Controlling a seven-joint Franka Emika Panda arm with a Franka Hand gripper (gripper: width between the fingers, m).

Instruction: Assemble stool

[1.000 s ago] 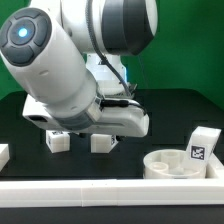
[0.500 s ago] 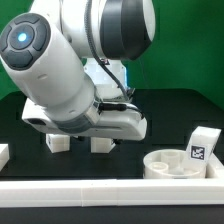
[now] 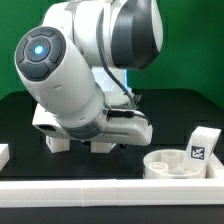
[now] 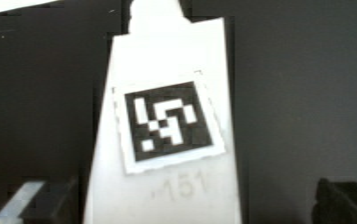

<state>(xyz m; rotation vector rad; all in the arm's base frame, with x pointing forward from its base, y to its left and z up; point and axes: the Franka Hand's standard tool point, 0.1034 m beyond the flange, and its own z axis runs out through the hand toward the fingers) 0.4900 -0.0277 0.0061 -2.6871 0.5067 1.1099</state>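
In the wrist view a long white stool leg [image 4: 166,120] with a black-and-white tag lies on the black table. My gripper [image 4: 184,205] is open, with one dark fingertip [image 4: 24,200] on each side of it, apart from it. In the exterior view the arm's big white body covers the middle and hides the fingers. Two white legs [image 3: 58,143] [image 3: 103,146] show just under it. The round rimmed seat [image 3: 180,163] lies at the front on the exterior view's right. A third leg [image 3: 202,145] stands tilted in it, tag facing the camera.
A long white border rail [image 3: 110,190] runs along the table's front edge. Another white piece [image 3: 3,153] shows at the exterior view's left edge. A green wall stands behind the table.
The arm has moved down slightly. The legs and the seat have not moved.
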